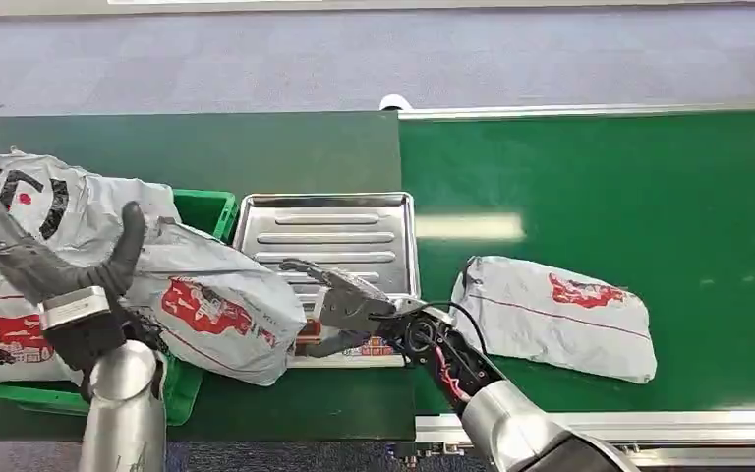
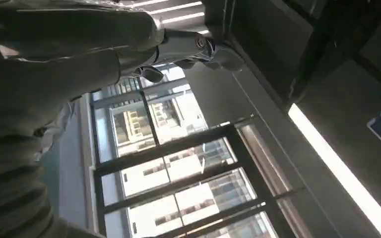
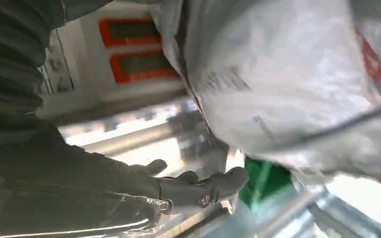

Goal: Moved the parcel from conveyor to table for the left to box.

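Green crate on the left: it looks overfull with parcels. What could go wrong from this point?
1. The grey parcel on top of the green crate overhangs its rim onto the metal tray; it may slide out.
2. The right hand hovers open over the tray beside that parcel and could nudge it.
3. The left hand is raised and open; the parcel on the conveyor lies unheld.
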Controlling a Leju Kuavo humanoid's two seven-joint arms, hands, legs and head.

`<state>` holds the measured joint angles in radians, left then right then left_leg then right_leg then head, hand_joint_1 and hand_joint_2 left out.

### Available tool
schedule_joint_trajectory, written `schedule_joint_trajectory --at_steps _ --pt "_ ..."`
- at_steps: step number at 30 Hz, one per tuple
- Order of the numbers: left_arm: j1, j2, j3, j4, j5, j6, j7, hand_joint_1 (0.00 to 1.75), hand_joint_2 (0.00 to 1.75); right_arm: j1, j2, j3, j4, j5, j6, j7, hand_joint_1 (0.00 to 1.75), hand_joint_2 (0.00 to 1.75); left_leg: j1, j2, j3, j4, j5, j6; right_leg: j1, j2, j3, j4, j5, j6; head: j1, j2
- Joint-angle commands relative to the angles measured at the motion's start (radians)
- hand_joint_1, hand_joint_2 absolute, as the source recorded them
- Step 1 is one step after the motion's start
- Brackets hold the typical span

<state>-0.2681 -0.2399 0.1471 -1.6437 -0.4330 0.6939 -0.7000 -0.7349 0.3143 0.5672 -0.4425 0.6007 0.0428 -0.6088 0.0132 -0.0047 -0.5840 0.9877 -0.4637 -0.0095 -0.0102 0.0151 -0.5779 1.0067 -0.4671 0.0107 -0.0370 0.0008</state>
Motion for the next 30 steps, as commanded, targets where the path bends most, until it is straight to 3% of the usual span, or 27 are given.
schedule_joint_trajectory --at_steps 1,7,12,15,17,23,30 --pt "-0.003 -0.053 0.136 -0.057 0.032 0.004 0.002 0.00 1.75 0.004 0.035 0.071 -0.053 0.065 -0.356 0.018 0.00 1.75 0.000 0.001 0.003 -0.001 -0.001 0.001 0.001 -0.001 0.003 -0.001 -0.001 -0.001 0.000 0.000" --pt "-0.019 -0.045 0.094 0.010 0.071 0.004 0.002 0.00 1.75 -0.015 0.028 0.090 -0.007 0.095 -0.481 0.046 0.00 1.75 0.000 -0.002 0.001 -0.001 0.001 0.001 0.000 -0.003 0.002 -0.001 0.000 0.000 0.001 0.000" --pt "-0.046 -0.039 0.073 0.072 0.091 0.004 0.002 0.00 1.75 -0.031 0.035 0.127 0.028 0.130 -0.500 0.053 0.00 1.75 0.000 -0.002 0.001 -0.001 0.001 0.001 0.000 -0.003 0.002 -0.001 -0.001 0.000 0.001 0.000" --pt "-0.088 -0.011 0.026 0.161 0.134 0.004 0.002 0.00 1.75 -0.070 0.035 0.255 0.063 0.128 -0.281 0.104 0.00 1.75 0.000 -0.002 0.001 0.000 0.001 0.000 0.000 -0.003 0.001 0.000 -0.001 0.000 0.001 0.000" --pt "-0.088 -0.011 0.026 0.161 0.134 0.004 0.002 0.00 1.75 -0.070 0.035 0.255 0.063 0.128 -0.281 0.104 0.00 1.75 0.000 -0.003 0.001 -0.001 0.001 0.000 0.000 -0.004 0.002 0.000 -0.001 0.000 0.001 0.000" --pt "-0.104 -0.004 0.006 0.215 0.155 0.004 0.002 0.00 1.75 -0.085 0.035 0.363 0.113 0.183 -0.102 0.176 0.00 1.75 0.000 -0.002 0.002 -0.001 0.001 0.001 0.000 -0.003 0.003 -0.001 0.000 0.000 0.001 0.000" --pt "-0.092 0.000 0.003 0.221 0.164 0.004 0.002 0.00 1.75 -0.080 0.035 0.388 0.120 0.185 -0.060 0.183 0.00 1.75 0.000 -0.001 0.001 -0.001 0.000 0.000 0.000 -0.002 0.002 -0.001 0.000 0.000 0.001 0.000"
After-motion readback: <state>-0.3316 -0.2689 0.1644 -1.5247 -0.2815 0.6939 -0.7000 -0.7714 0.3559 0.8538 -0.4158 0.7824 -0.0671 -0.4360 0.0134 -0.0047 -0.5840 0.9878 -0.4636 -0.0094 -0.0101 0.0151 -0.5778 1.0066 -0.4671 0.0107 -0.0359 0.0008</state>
